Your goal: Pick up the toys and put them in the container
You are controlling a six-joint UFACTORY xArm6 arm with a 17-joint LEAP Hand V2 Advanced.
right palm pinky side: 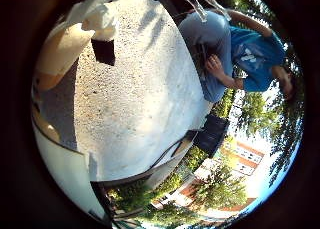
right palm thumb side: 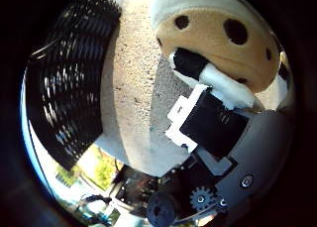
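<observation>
Curling on a spotted plush toy (right palm thumb side: 218, 43), hand (right palm thumb side: 208, 123) above concrete slab (right palm pinky side: 135, 99), black slatted container (right palm thumb side: 69, 98) beside it

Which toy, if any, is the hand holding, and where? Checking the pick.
The hand's fingers press the spotted plush toy at its tan underside; a closed hold cannot be confirmed.

Close against the palm the tan spotted plush toy (right palm thumb side: 218, 43) blocks one side, the black ribbed container (right palm thumb side: 69, 88) stands on the other, and between them a bare strip of speckled desk (right palm pinky side: 135, 89) lies open toward its far edge.
</observation>
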